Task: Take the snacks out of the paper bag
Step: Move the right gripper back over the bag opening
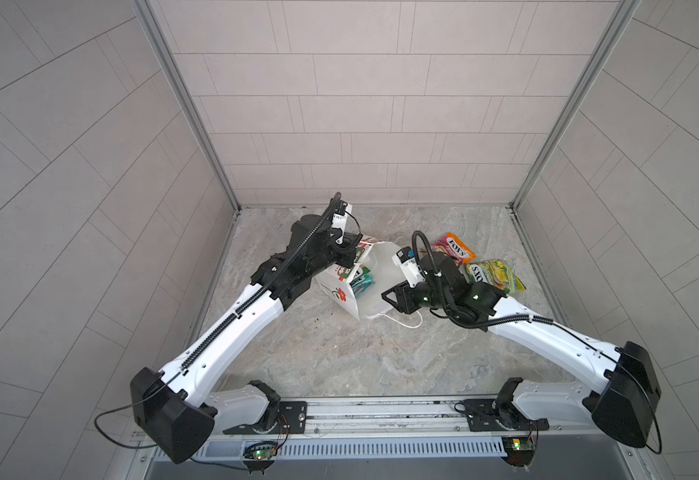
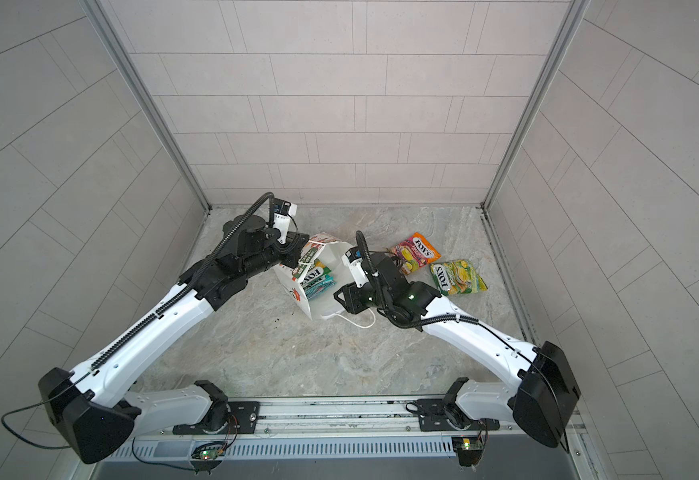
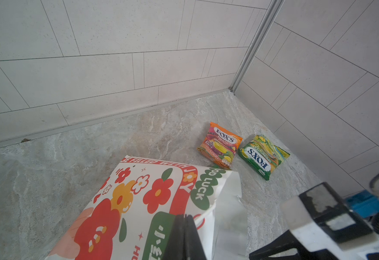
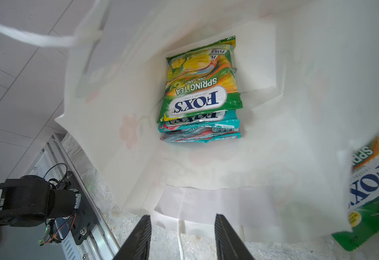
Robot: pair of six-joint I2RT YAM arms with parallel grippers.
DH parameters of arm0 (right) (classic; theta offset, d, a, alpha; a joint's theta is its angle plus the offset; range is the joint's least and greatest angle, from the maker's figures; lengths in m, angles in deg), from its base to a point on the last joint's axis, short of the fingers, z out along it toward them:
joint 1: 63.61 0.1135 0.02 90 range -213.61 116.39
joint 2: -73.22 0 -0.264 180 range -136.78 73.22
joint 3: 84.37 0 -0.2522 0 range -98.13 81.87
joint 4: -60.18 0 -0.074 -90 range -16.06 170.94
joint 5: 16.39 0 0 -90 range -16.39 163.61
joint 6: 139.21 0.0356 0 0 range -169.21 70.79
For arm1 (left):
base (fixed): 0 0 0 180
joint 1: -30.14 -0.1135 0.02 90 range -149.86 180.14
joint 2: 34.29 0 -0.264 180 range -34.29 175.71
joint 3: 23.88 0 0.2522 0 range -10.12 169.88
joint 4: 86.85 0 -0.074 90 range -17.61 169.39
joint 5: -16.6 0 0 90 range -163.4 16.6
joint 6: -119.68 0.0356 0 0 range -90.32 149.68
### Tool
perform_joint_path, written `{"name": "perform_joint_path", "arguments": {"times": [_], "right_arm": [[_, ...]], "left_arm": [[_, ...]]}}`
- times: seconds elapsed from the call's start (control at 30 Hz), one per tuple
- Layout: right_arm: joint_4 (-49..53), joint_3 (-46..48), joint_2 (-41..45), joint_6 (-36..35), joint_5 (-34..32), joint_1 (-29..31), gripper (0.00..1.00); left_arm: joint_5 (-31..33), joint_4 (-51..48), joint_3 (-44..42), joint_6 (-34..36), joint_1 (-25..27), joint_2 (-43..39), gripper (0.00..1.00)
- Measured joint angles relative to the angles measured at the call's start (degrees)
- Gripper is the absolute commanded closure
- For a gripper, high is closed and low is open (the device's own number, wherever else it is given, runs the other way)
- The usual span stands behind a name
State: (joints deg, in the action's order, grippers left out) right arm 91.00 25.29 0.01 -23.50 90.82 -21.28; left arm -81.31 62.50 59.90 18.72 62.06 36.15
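Bright, soft and even from overhead in both top views. Leaves only faint, fuzzy-edged shadows on the floor (image 1: pixel 339 357) under the left arm (image 1: pixel 231 328), the right arm (image 1: pixel 547 332) and the paper bag (image 1: pixel 381 266). Bends the straight seams of the walls (image 1: pixel 360 104) toward the left and right edges. Throws mild glare off the orange pouch (image 1: pixel 455 248) and the green pouch (image 1: pixel 494 276) lying far right. In the left wrist view, sharp on those two, soft on the left gripper (image 3: pixel 185 218) close to the lens. In the right wrist view, washed out and hazy inside the bag, crisp on the stacked pouches (image 4: pixel 197 90) with white glints on their film, blurred on the cord handle (image 4: pixel 37 40) and on another green pouch (image 4: pixel 373 186) nearest the lens.
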Motion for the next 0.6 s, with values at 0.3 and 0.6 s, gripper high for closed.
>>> {"name": "perform_joint_path", "arguments": {"times": [0.3, 0.6], "right_arm": [[-1.6, -3.6, -10.1, 0.8, -3.6, 3.0, 0.55], [-3.7, -7.7, -17.2, 5.5, -10.5, 3.6, 0.55]], "left_arm": [[-0.7, 1.3, -0.7, -0.2, 0.0, -1.4, 1.0], [-1.0, 1.7, -0.9, -0.8, 0.0, -1.6, 1.0]]}}
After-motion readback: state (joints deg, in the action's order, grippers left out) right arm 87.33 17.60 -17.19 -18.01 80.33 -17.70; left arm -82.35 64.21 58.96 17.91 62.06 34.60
